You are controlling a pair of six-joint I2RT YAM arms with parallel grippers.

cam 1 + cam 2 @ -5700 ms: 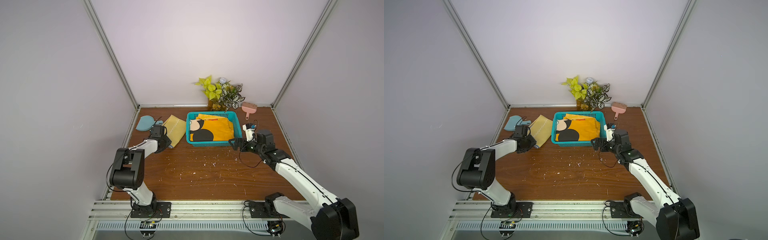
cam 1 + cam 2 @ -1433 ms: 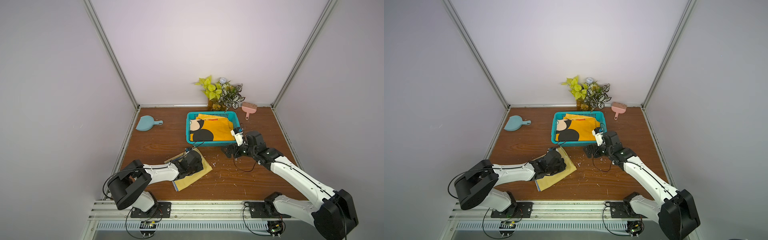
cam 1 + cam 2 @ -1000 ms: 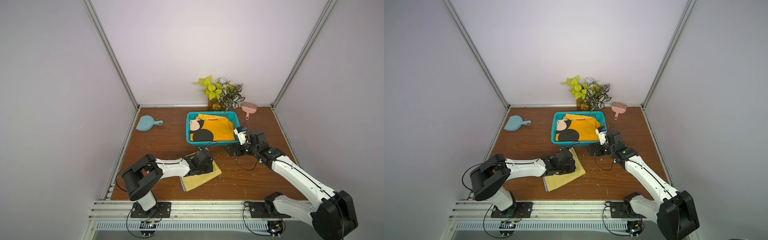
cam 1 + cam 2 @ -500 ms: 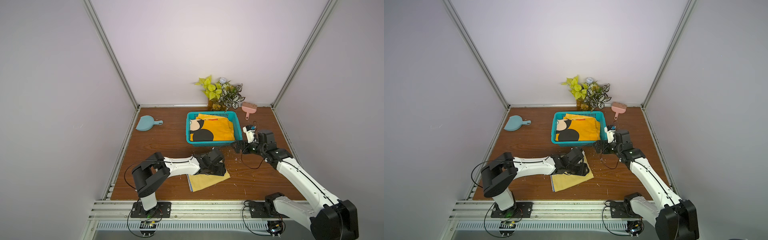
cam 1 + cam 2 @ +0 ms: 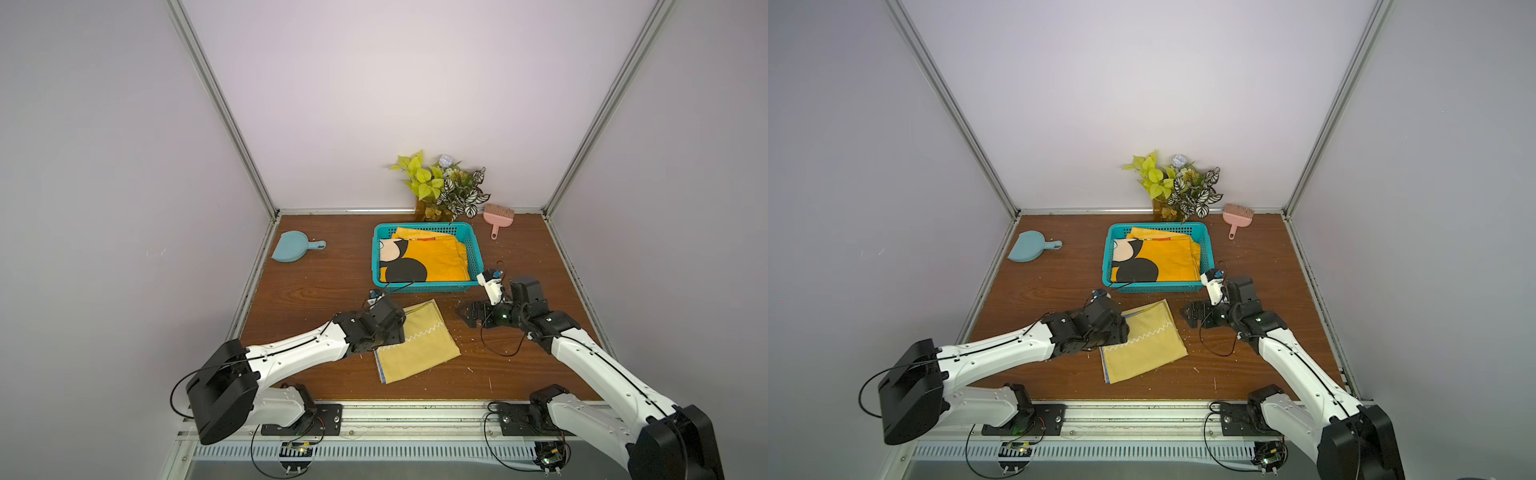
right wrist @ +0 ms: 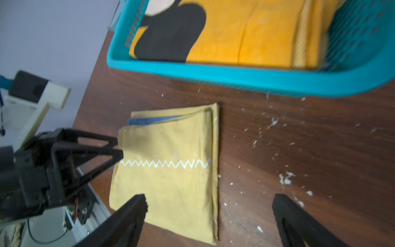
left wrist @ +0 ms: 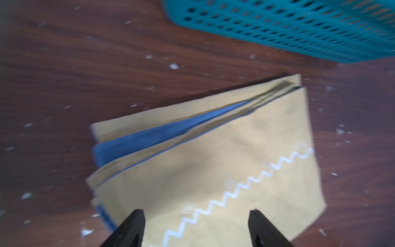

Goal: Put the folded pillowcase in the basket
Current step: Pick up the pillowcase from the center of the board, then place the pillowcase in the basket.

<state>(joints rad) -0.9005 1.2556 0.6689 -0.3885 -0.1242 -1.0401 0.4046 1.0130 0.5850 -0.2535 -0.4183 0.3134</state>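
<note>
In a top view: folded pale-yellow cloth pillowcase w/ white zigzag [image 5: 424, 347] flat on table [image 5: 316, 291], just in front of teal perforated plastic basket [image 5: 428, 286], not in it; likely staged betw. arms for pickup. Left gripper [image 5: 394, 332] at its left edge; right gripper [image 5: 467, 319] near, apart. Left wrist: jaws apart, cloth beneath, ungripped. Right wrist: jaws wide, empty, cloth ahead

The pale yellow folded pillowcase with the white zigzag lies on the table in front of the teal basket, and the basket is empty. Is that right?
Not quite: the basket is not empty. An orange cloth with a black print lies in it, as the right wrist view shows. The rest stands: the pillowcase lies on the table in front of the basket.
</note>
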